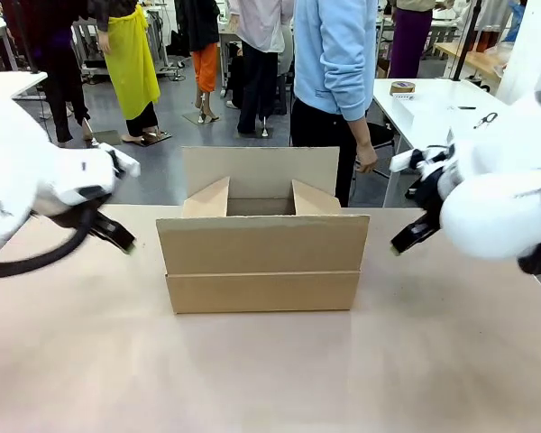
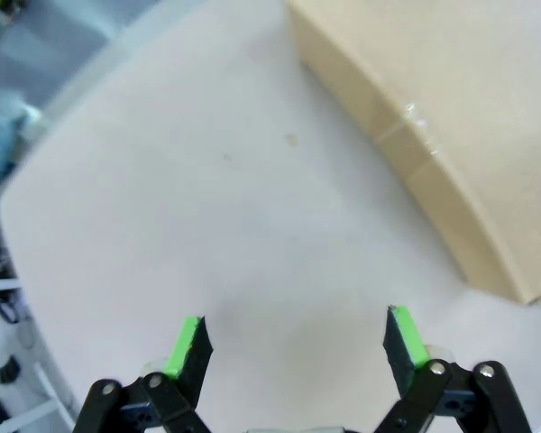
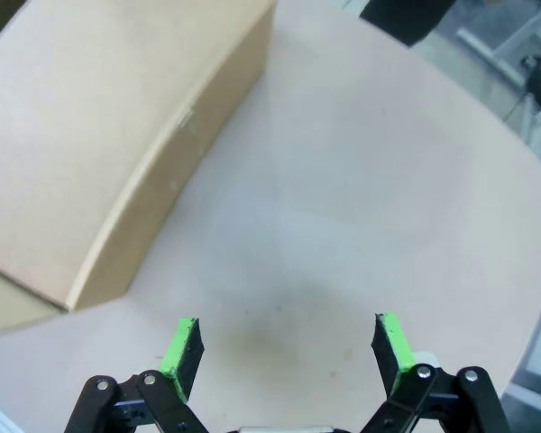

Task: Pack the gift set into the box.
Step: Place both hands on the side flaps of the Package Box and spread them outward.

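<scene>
At the middle of the table [image 1: 270, 379], a brown corrugated cardboard box [image 1: 261, 289] with its top open: far flap upright, side flaps leaning up, near flap standing up, tilted outward above the front wall. Inside hidden from here. Looks light, stiff along walls and corners but floppy at the flaps. Smooth-sided too, so likely to slide on the tabletop under a push. Best taken by a wall's top edge near a corner, or steadied from both ends — not by a loose flap.

Just off the box's left end, low over the table, the left gripper [image 1: 117, 236], fingers spread wide with nothing between the green pads [image 2: 187, 343]. Same for the right gripper [image 1: 406, 239] off the right end — wide and empty. Beyond the far edge, a person [image 1: 335, 54] in a light blue top.
</scene>
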`<state>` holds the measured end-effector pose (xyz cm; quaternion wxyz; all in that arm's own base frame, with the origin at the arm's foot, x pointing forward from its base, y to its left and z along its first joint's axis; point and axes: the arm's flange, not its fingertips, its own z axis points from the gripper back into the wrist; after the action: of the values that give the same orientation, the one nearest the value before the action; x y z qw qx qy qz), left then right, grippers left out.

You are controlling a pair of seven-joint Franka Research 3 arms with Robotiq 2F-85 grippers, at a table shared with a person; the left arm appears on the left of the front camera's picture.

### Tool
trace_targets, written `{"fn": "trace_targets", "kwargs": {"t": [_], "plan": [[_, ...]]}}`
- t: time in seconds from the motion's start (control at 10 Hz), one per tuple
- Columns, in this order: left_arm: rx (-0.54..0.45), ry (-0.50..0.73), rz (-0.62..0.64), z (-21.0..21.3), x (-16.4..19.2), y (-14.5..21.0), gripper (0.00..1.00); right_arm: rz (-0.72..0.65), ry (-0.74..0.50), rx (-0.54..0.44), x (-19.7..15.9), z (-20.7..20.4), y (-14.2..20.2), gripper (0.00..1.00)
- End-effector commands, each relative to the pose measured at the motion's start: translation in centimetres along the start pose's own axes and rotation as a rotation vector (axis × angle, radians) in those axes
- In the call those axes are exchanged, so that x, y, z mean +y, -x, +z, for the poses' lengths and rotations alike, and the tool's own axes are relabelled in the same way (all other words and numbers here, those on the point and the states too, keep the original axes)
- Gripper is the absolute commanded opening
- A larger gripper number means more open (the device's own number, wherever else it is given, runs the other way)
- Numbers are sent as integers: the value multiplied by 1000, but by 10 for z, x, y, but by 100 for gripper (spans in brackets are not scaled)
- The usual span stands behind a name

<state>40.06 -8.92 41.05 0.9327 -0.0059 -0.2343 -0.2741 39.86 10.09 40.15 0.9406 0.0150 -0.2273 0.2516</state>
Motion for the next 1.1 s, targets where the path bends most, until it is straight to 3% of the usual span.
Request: {"fn": "trace_targets", "kwargs": {"t": [0.0, 0.1, 0.2, 0.3, 0.4, 0.6, 0.8, 0.9, 1.0], "plan": [[-156, 95, 108, 70, 35, 58, 100, -117, -227, -78, -35, 49, 23, 100], [-246, 200, 245, 98, 51, 69, 100, -253, -352, -136, -57, 69, 32, 100], [-243, 412, 395, 120, 76, 82, 100, -421, -609, -221, -88, 95, 46, 100], [-332, 662, 450, 135, 102, 99, 100, -549, -825, -344, -119, 115, 67, 100], [-413, 856, 579, 141, 137, 120, 100, -664, -945, -440, -147, 126, 91, 100], [-630, 1096, 761, 134, 190, 177, 100, -852, -1104, -646, -197, 130, 151, 100], [-790, 1136, 921, 120, 206, 229, 100, -1070, -1078, -786, -225, 118, 208, 100], [-800, 1006, 993, 115, 199, 236, 100, -1184, -976, -812, -227, 112, 228, 100], [-674, 1013, 787, 137, 201, 233, 100, -892, -1014, -613, -221, 140, 205, 100]]}}
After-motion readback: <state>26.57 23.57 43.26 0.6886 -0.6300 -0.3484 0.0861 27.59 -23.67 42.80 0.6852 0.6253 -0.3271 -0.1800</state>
